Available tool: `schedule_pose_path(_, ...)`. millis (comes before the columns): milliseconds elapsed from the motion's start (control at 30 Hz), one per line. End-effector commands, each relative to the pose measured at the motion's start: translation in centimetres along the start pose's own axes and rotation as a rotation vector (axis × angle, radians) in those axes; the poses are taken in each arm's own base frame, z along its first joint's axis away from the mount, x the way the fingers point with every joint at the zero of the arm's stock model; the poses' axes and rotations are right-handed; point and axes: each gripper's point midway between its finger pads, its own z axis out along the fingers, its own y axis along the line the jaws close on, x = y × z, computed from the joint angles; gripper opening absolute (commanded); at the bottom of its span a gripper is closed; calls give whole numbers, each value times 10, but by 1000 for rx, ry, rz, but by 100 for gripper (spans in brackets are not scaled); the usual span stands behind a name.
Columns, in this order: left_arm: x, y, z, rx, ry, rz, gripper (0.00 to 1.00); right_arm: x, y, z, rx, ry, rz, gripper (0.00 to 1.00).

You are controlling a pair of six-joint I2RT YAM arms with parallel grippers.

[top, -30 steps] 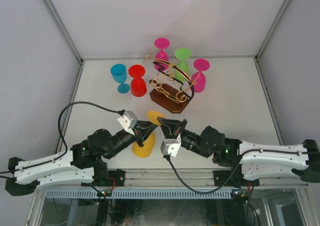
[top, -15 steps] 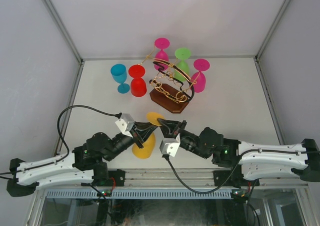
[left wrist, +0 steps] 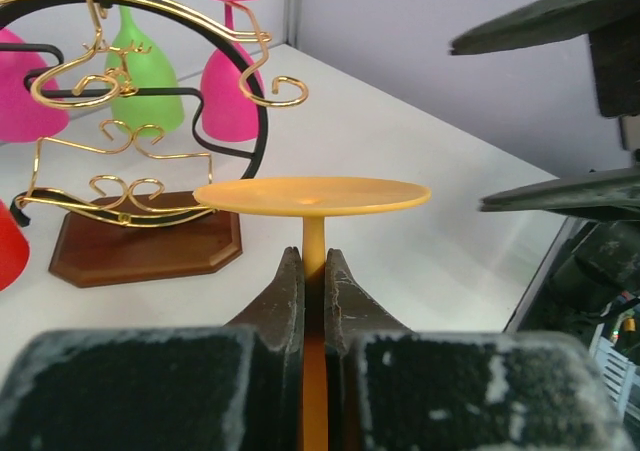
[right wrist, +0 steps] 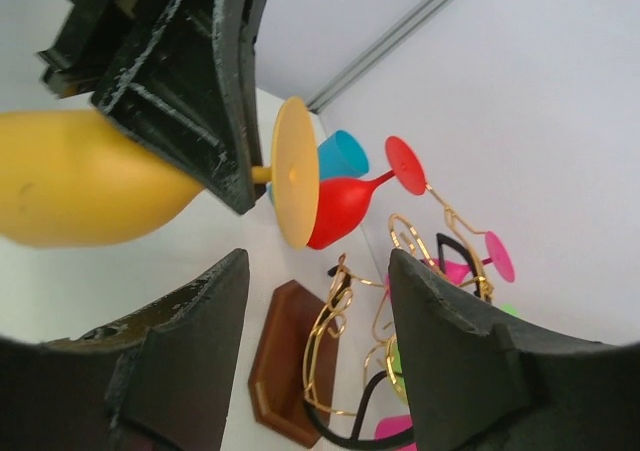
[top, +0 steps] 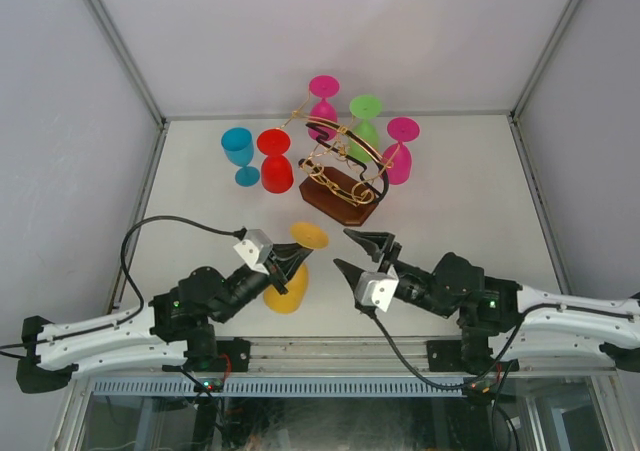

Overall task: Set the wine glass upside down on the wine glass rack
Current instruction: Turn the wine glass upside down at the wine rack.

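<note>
the yellow wine glass (left wrist: 312, 195) is smooth, matt plastic. the wine glass rack (left wrist: 125, 186) is shiny gold wire — its base (left wrist: 150, 249) glossy brown wood.

1. I see bright, even, diffuse light over the white counter (top: 470, 201); shadows are faint and soft-edged.
2. In the left wrist view, the left gripper (left wrist: 313, 269) near the lens looks soft.
3. The right wrist view bows at its edges.
</note>
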Motion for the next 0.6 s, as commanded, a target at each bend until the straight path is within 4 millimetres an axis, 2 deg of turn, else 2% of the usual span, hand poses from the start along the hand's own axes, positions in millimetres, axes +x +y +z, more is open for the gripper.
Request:
schedule_pose_path(0,-5,11,3,-62,10,47,0,3,18,-21,-92,14,152,58)
schedule_pose_path(167,3,6,5,-32,46,80,0,4,7,-35,-54,5,354,59)
schedule_pose_path(300,2,10,4,-48,12,76,0,2,-13,-39,-30,-22,510,57)
schedule_pose_path(467,-3,7,3,-20,-39,79,0,5,-37,-40,38,-40,587,57)
schedule_pose_path(567,-3,12,6,-56,-32,85,0,4,-47,-44,70,-56,605,57)
